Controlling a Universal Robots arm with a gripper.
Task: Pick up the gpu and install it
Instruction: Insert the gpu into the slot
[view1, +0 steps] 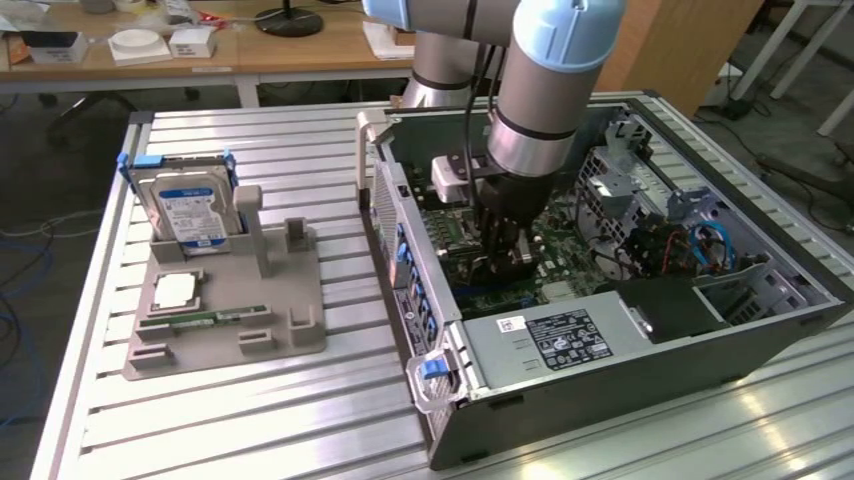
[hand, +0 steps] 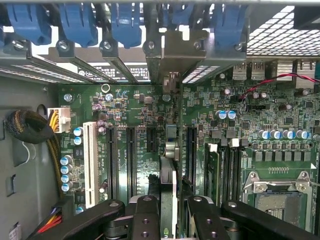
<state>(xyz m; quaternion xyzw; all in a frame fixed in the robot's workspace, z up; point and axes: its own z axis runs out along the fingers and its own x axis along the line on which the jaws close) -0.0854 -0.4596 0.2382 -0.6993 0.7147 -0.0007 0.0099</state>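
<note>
In the wrist view the gpu (hand: 170, 150) shows edge-on as a thin upright card over the green motherboard (hand: 135, 105), running from between my fingers towards its grey metal bracket (hand: 172, 50) at the case's rear wall. It stands in line with the long black slots (hand: 131, 160), beside one of them; whether it is seated I cannot tell. My gripper (hand: 169, 205) is shut on the gpu, one black finger (hand: 146, 212) on each side. In the exterior view the gripper (view1: 502, 262) reaches down inside the open computer case (view1: 400, 230), and the arm hides the card.
The grey power supply (view1: 554, 340) fills the case's near end, with drive bays and blue cables (view1: 707, 245) at the exterior view's right. Blue slot clips (hand: 80, 22) line the rear wall. On the exterior view's left, a grey tray (view1: 227, 330) holds a hard drive (view1: 190, 208) and a RAM stick (view1: 203, 320).
</note>
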